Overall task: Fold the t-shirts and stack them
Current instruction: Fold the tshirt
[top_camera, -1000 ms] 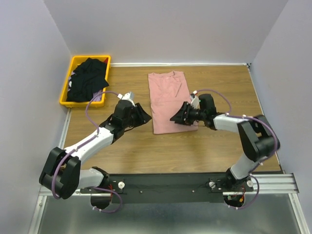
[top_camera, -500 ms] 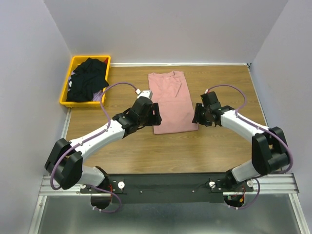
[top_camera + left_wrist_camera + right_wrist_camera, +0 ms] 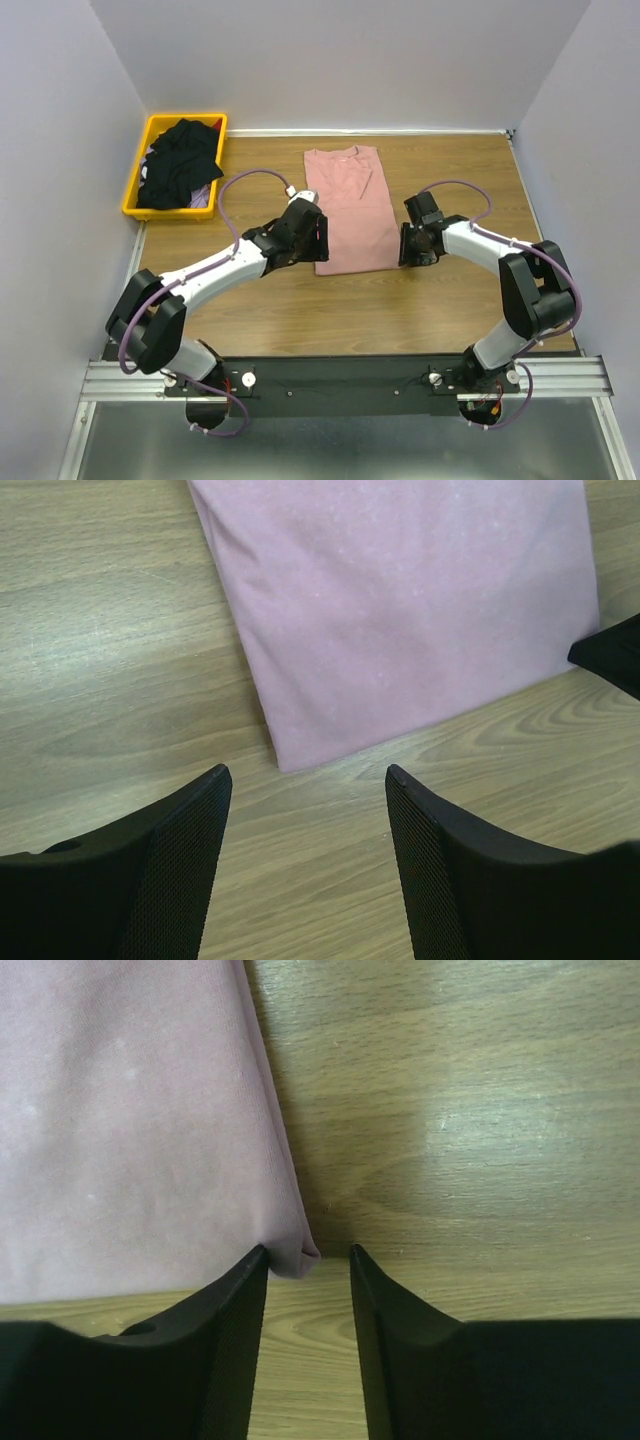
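Currently at the cross-fold stage, by judgement; pink tee (image 3: 345, 205) flat on table (image 3: 450, 180), centre, already narrowed to a long strip, collar at far end, near hem toward the arm bases; plain side up, no print in view. Black tees (image 3: 180, 160) heaped loose in yellow bin (image 3: 137, 185) at far left corner, well apart from the strip; none folded, no stack begun; task judged early.

Left claw (image 3: 306, 772): poised at near left corner of pink tee; jaws spread wide, holding nothing; corner just ahead of the gap, roughly centred between the fingers, touching neither; bare wood between fingertips and cloth.

Right claw (image 3: 308, 1250): low at near right corner; jaws parted, but narrower than the left pair; corner tip of the hem at the mouth of the gap, just beside the finger on the left of the wrist view; contact with that finger not possible to tell; nothing pinched.

Next move, as judged: close each pair on its own corner, taking all layers; lift together and carry the hem toward the collar, halving the strip; lay square, release. Calls for: left claw forward and down first, cloth not within its gap; matched height and pace on both sides, else a skewed fold; fingertips kept low to get under thin soft cloth lying flat on wood; risk of catching the top layer only.
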`<state>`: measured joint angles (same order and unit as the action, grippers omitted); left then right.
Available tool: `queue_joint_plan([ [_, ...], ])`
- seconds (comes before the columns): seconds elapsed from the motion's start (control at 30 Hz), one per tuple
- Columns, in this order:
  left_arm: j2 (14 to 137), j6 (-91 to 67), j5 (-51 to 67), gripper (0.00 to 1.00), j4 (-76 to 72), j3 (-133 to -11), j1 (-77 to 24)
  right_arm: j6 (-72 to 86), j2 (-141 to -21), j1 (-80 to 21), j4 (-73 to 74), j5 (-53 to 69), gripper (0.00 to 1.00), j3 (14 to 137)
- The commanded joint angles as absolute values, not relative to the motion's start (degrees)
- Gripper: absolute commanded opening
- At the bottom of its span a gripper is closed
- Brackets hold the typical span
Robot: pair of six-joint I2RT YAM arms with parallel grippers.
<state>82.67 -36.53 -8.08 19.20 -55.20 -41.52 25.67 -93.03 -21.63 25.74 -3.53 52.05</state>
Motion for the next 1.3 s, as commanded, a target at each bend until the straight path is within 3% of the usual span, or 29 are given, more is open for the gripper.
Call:
queue_joint_plan([
  [0.0, 84.99, -35.33, -7.74, 0.7, 21.71, -57.3, -42.1, 25.31, -97.99, -21.8, 27.68, -0.97, 0.39, 50.28],
  [0.13, 87.27, -35.07, -6.68, 0.7, 22.85, -58.27, -42.28, 25.05, -99.31, -22.41, 27.6, -1.32, 0.24, 49.75],
  [0.2, 88.59, -35.33, -6.15, 0.71, 23.46, -58.53, -42.28, 25.05, -99.4, -22.94, 27.69, -1.93, 0.09, 49.83],
  [0.27, 90.34, -35.42, -4.76, 0.7, 23.99, -59.24, -42.28, 24.96, -99.06, -23.46, 27.77, -2.28, 0.01, 50.01],
  [0.4, 93.16, -36.12, -3.87, 0.68, 24.34, -60.12, -42.28, 24.96, -98.44, -25.13, 27.95, -3.16, 0.01, 50.27],
  [0.67, 97.2, -38.05, -4.22, 0.47, 24.61, -61.43, -42.28, 25.31, -97.91, -27.42, 27.95, -3.6, 0.01, 50.54],
  [1.0, 95.97, -39.55, -11.59, 0.45, 29.88, -63.28, -42.19, 25.14, -97.03, -27.77, 27.95, -3.78, 0.01, 49.83],
  [1.27, 100.72, -38.06, -8.7, 0.44, 28.74, -63.63, -42.19, 25.05, -96.68, -27.77, 27.95, -4.04, 0.01, 49.4],
])
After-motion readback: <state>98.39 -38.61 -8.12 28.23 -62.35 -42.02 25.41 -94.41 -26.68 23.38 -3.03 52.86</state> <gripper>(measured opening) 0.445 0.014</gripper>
